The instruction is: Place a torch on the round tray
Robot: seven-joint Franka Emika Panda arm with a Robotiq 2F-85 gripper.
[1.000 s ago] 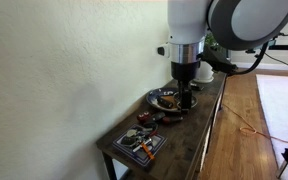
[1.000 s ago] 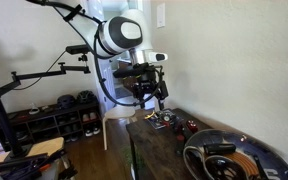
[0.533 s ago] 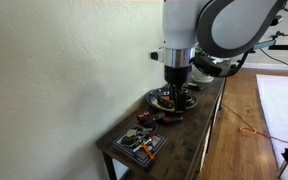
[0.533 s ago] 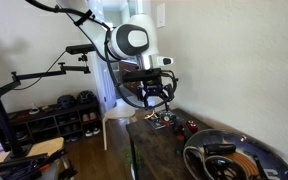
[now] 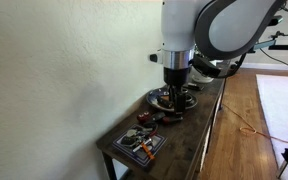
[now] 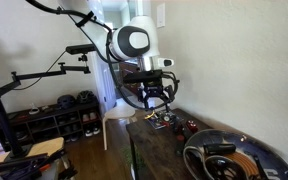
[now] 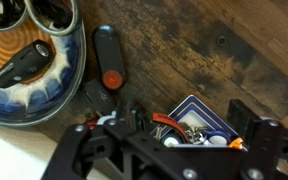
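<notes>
A black torch (image 7: 108, 60) with an orange button lies on the wooden table, just outside the round tray (image 7: 54, 88). The tray is a shallow dish with a pale rim, at the upper left of the wrist view. It also shows in both exterior views (image 5: 156, 98) (image 6: 196, 150). A black cylindrical object with a silvery end (image 7: 22, 62) lies inside it. My gripper (image 7: 184, 138) is open and empty. It hangs above the table between the torch and the rectangular tray, and shows in both exterior views (image 5: 176, 92) (image 6: 156, 100).
A flat rectangular blue-edged tray (image 7: 198, 112) with orange and white bits lies under my gripper, near the table's end (image 5: 139, 144). Small dark items lie between the two trays. A wall runs along one long side of the narrow table. A shoe rack (image 6: 59, 115) stands on the floor.
In the first half second the arm shifted a little towards the wall and down. Since then nothing has moved. The gripper stays open.
</notes>
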